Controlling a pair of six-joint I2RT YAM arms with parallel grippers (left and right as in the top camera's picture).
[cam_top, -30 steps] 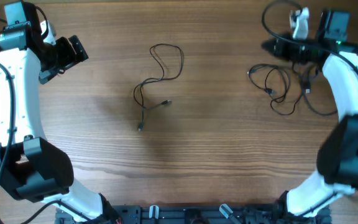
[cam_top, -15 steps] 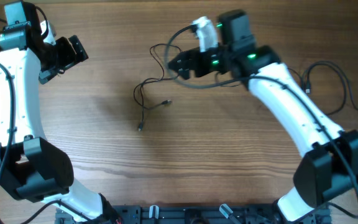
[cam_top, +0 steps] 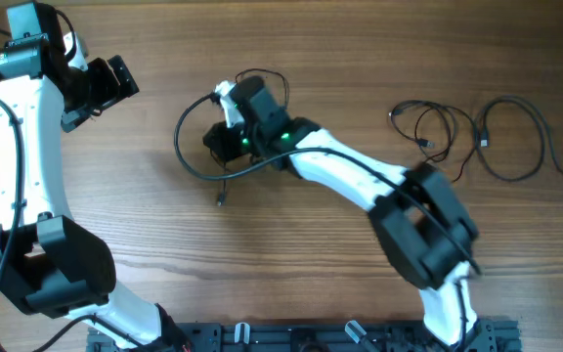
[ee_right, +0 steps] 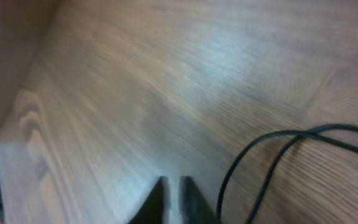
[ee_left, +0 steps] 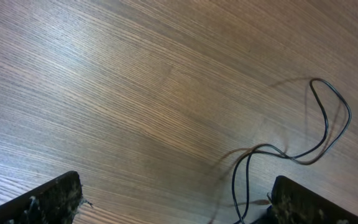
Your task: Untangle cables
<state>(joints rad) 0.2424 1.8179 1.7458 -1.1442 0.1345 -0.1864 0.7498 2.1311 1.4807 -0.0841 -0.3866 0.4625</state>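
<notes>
two lots of thin black cables lie on the wooden table (cam_top: pixel 145 225). one loose cord (cam_top: pixel 283 86) sits at upper centre of the overhead view, mostly hidden under the right arm (cam_top: pixel 350 176), with its small plug end (cam_top: pixel 221 200) poking out below. a tangled cluster (cam_top: pixel 438 137) of loops with small plugs lies at upper right. the right gripper (ee_right: pixel 171 198) hovers over the centre cord, fingers pressed nearly together; whether they pinch it cannot be told. the left gripper (cam_top: pixel 117 80), upper left, stands wide, holding nothing.
</notes>
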